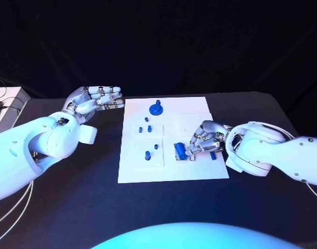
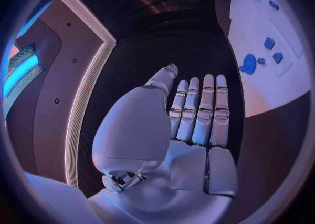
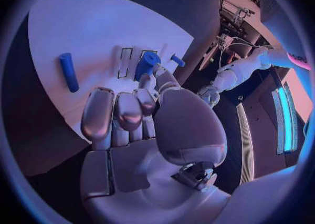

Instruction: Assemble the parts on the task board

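White and flat, the rectangular task board (image 1: 175, 174) lies in the middle of the black table (image 1: 76, 207), carrying several small blue plastic parts. Near the board's far edge sits a round blue disc-shaped part with a short stem (image 1: 156, 109). Below it, toward the board's left edge, a tiny blue peg stands alone, with 2 small blue blocks (image 1: 145, 129) just beyond it toward the near edge. Further toward the near-left corner are another slim blue peg (image 1: 156, 147) and a small blue piece (image 1: 147, 155) beside it.

The right hand (image 1: 207, 137) rests over the board's right edge, its fingers curled down at a stubby blue cylinder (image 1: 180, 149) that stands by a set of rectangular slots. In the right wrist view, the fingertips (image 3: 152, 81) meet the top of this cylinder (image 3: 147, 64), thumb and a finger appearing to close on it, while the other fingers are bent in side by side. A long blue rod (image 3: 67, 71) lies flat on the board, well apart from the hand; in the head view a blue piece (image 1: 212, 155) shows just under the right hand at the board's right edge.

The left hand (image 1: 95, 99) hovers off the board's far-left corner, above the table, holding nothing. In the left wrist view its fingers (image 2: 200, 111) are straight and pressed side by side, the thumb alongside.
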Tool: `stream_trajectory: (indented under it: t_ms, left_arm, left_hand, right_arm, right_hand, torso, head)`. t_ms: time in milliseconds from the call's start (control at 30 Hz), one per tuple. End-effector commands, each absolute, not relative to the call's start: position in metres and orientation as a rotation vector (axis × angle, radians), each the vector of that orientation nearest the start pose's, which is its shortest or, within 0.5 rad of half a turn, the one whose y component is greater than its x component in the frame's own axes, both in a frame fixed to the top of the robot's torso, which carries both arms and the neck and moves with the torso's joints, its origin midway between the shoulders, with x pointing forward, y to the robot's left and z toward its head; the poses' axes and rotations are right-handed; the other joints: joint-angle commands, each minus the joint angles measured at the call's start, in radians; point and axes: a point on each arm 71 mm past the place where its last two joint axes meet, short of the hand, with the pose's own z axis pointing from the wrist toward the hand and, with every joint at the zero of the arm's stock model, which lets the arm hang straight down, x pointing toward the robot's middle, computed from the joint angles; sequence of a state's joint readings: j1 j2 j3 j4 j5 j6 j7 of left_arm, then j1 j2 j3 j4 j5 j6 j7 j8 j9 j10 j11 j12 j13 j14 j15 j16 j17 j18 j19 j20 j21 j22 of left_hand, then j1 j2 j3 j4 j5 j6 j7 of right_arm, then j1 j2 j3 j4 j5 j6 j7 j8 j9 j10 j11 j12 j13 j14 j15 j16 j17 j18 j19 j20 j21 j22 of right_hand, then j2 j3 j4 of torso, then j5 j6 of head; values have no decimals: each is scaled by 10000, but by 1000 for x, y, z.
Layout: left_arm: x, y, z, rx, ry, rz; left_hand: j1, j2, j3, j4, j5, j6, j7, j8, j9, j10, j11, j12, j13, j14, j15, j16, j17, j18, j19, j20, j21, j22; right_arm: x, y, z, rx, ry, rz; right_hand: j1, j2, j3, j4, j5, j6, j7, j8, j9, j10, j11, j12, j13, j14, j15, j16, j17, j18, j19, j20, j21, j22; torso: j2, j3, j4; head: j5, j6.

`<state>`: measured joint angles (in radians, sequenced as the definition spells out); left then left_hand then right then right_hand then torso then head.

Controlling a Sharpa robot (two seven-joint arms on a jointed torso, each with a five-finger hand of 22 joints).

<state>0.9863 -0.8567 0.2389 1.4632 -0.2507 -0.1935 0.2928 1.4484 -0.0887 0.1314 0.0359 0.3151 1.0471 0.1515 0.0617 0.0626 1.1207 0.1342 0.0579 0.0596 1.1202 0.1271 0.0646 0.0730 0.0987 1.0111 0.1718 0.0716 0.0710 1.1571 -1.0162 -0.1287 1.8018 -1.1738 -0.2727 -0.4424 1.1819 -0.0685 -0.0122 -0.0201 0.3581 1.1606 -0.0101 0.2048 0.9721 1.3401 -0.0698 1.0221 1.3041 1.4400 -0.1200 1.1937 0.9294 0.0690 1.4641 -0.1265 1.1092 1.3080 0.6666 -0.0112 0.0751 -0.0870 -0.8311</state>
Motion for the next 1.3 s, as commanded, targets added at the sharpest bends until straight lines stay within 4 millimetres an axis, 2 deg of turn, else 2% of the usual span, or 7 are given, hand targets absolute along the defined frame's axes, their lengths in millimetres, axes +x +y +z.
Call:
stream_trajectory:
  t_ms: [33,200,300,633,933,1133,1300]
  left_arm:
    - [494,233,-188,-10252,14493,-15617]
    - [494,233,-188,-10255,14494,-15606]
    - [494,234,-188,-10261,14496,-15590]
    - [494,235,-188,-10259,14501,-15581]
    - [494,235,-188,-10264,14504,-15564]
    - [494,235,-188,-10255,14507,-15582]
    - [494,235,-188,-10248,14499,-15593]
  left_hand:
    - [84,1,48,18,36,-17,55,7,-1,-15,19,9,-10,-19,-29,-37,9,-95,-68,-26,-22,-7]
    - [84,1,48,18,36,-17,55,7,-1,-15,19,9,-10,-19,-29,-37,9,-95,-68,-26,-22,-7]
    - [84,1,48,18,36,-17,55,7,-1,-15,19,9,-10,-19,-29,-37,9,-95,-68,-26,-22,-7]
    - [84,1,48,18,36,-17,55,7,-1,-15,19,9,-10,-19,-29,-37,9,-95,-68,-26,-22,-7]
    - [84,1,48,18,36,-17,55,7,-1,-15,19,9,-10,-19,-29,-37,9,-95,-68,-26,-22,-7]
    - [84,1,48,18,36,-17,55,7,-1,-15,19,9,-10,-19,-29,-37,9,-95,-68,-26,-22,-7]
    - [84,1,48,18,36,-17,55,7,-1,-15,19,9,-10,-19,-29,-37,9,-95,-68,-26,-22,-7]
  right_arm:
    - [410,-220,-231,2417,20538,5525]
    - [413,-220,-232,2560,20379,5234]
    - [413,-219,-233,2530,20346,5179]
    - [413,-210,-237,2301,20411,5198]
    - [412,-210,-238,2172,20400,5151]
    - [412,-212,-236,2487,20045,5329]
    - [412,-225,-234,3165,19999,5461]
  right_hand:
    - [31,153,-25,-132,139,106,-5,-44,-28,84,-10,62,18,28,-28,-6,-3,-130,559,-86,49,1514]
    - [-58,377,-142,-334,227,119,-26,-37,-63,121,-24,88,46,26,-37,-12,-7,-135,564,-101,60,1515]
    - [-97,428,-206,-424,212,113,-28,-25,-67,125,-26,76,51,26,-41,-12,-8,-139,563,-105,58,1515]
    - [-97,458,-223,-459,125,117,-31,-15,-69,132,-28,80,61,27,-42,-11,-4,-140,563,-105,65,1517]
    - [-93,445,-233,-467,91,127,-33,-8,-69,142,-29,99,74,30,-42,-4,6,-141,563,-105,66,1517]
    - [-229,404,-284,-344,50,115,-21,-9,-68,128,-20,60,61,26,-38,-23,-18,-138,563,-104,46,1512]
    - [-430,326,-301,110,-151,56,38,-79,-90,87,16,-4,46,29,-3,-23,-26,-124,562,-78,21,1507]
  torso:
    - [1,-4,27]
    - [6,-17,17]
    - [12,-13,13]
    - [3,-11,5]
    - [6,-4,-7]
    - [-4,-1,-8]
    - [-1,-6,8]
  head:
    - [-8,-20]
    - [25,-37]
    - [34,-50]
    - [49,-88]
    - [45,-72]
    - [29,-40]
    - [6,-27]
